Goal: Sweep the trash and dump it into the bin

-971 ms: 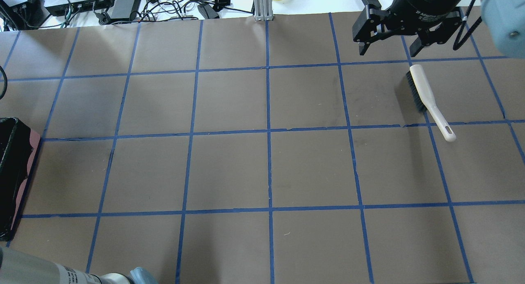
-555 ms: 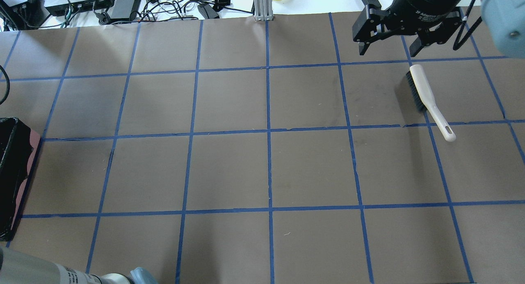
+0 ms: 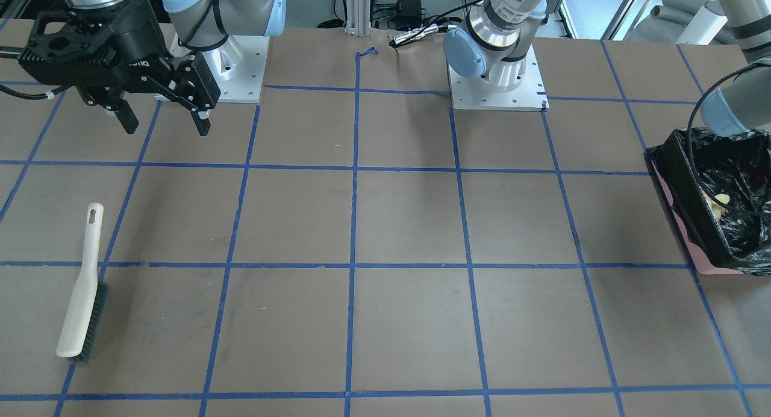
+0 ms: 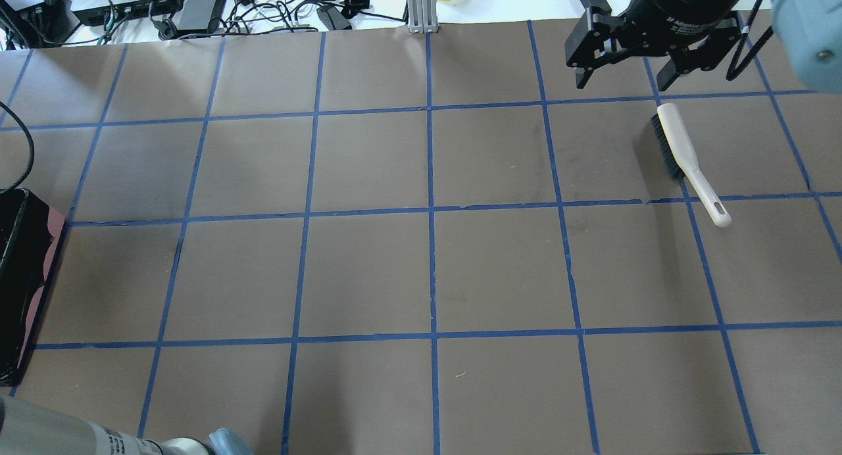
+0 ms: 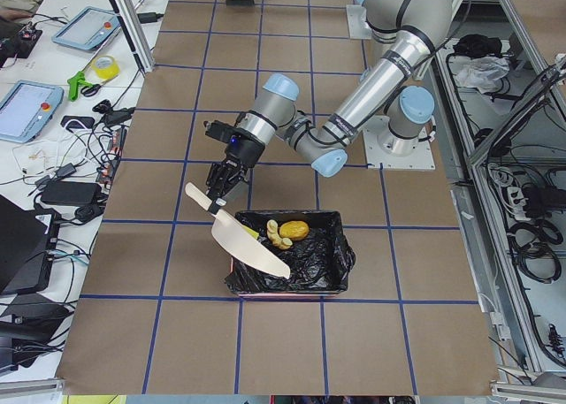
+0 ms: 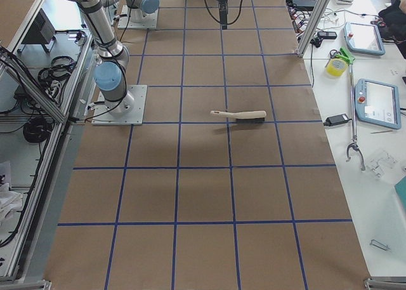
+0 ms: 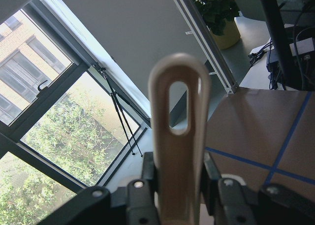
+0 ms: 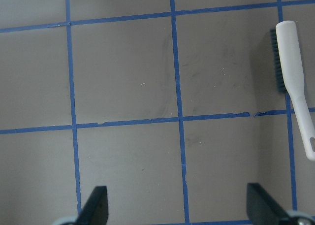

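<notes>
Over at 9 o'clock, left gripper (image 5: 215, 190) clamps the dustpan (image 5: 252, 249) tipped above the bin (image 5: 332, 262), trash (image 5: 292, 232) looks dumped. Right gripper's (image 3: 167, 128) spread wide near the brush (image 3: 84, 290). Next, probably: park the dustpan.

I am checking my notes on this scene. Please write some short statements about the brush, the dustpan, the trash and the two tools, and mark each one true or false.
1. The brush lies on the table, and no tool holds it. True.
2. The right tool is shut on the brush. False: it is open and empty, apart from the brush.
3. Pieces of trash lie inside the bin. True.
4. The dustpan lies flat on the table. False: the left tool grips its handle, and it hangs tilted over the bin.
</notes>
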Action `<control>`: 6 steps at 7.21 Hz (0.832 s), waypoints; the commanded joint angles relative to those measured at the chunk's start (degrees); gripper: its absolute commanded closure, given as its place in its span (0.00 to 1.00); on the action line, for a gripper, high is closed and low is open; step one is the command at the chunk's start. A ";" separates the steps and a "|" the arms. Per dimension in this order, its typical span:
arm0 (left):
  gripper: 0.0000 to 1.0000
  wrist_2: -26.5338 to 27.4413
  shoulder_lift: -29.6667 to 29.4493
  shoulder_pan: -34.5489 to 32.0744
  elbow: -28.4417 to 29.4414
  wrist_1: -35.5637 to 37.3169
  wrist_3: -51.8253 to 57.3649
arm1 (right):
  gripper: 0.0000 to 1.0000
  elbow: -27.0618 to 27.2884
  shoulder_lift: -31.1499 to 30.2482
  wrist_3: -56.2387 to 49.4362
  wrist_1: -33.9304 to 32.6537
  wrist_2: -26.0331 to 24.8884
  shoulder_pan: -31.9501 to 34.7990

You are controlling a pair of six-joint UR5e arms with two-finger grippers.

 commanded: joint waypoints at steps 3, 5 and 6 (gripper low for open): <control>1.00 -0.26 0.60 0.00 1.34 -1.09 -0.25 | 0.00 0.00 0.09 -0.02 0.00 0.00 0.00; 1.00 -0.79 1.03 0.00 0.56 -1.27 0.44 | 0.00 0.00 0.08 -0.02 0.00 0.00 0.00; 1.00 -0.79 2.08 0.00 0.99 -6.06 0.88 | 0.00 0.00 0.00 -0.02 0.00 0.00 0.00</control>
